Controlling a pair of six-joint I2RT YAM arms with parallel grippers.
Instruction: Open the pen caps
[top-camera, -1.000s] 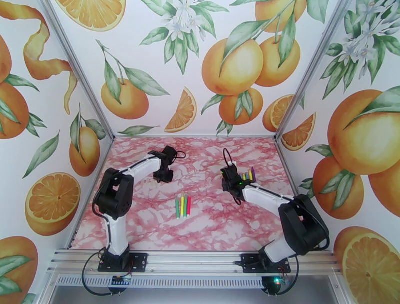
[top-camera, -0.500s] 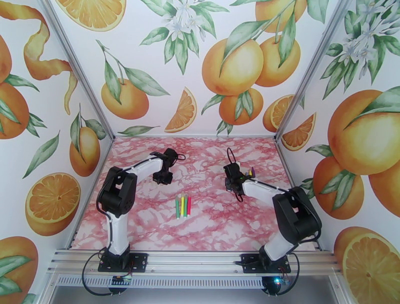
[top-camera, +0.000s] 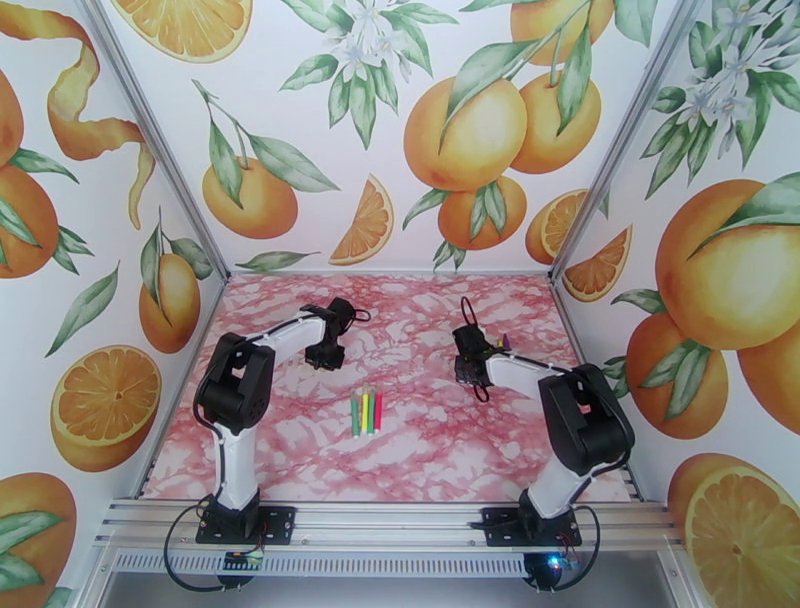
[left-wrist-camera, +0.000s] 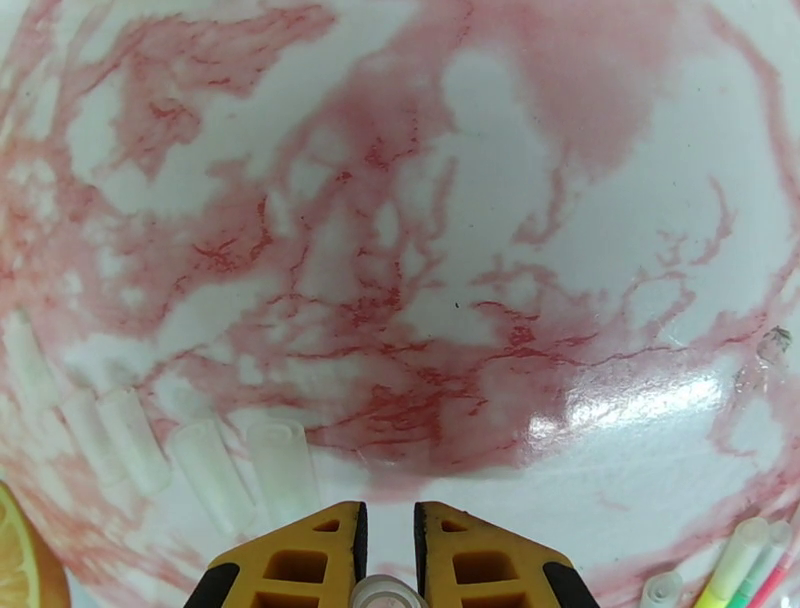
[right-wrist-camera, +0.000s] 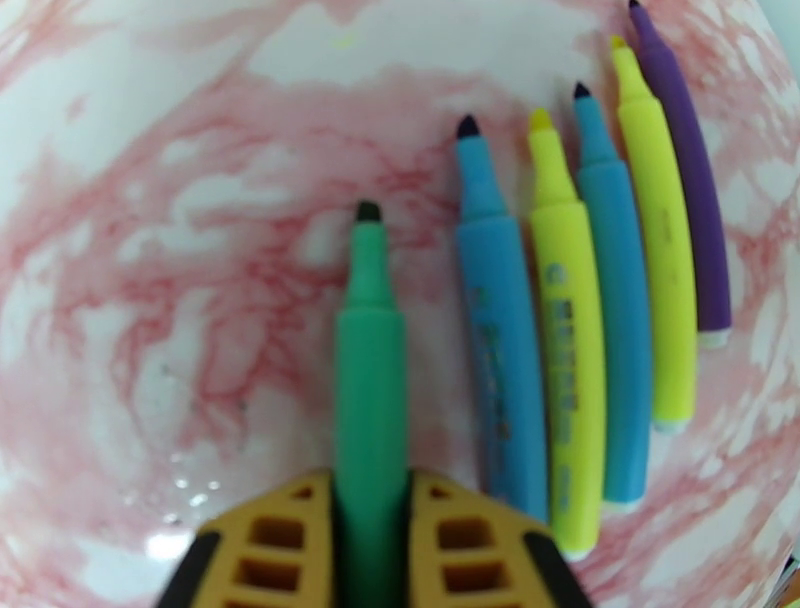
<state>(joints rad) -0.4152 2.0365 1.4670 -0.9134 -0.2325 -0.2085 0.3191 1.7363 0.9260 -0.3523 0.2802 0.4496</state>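
Green, yellow and red capped pens (top-camera: 366, 410) lie nearest, ungripped. Beyond, the left gripper (left-wrist-camera: 388, 520) pinches a clear cap (left-wrist-camera: 385, 594); the right gripper (right-wrist-camera: 370, 490) pinches an uncapped green pen (right-wrist-camera: 368, 350). Recommend lowering it flat, parallel beside the uncapped row (right-wrist-camera: 500, 320) ahead, without touching it.

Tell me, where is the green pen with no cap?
In the right wrist view, the green pen is pinched in the right gripper, just beside the nearest blue pen.
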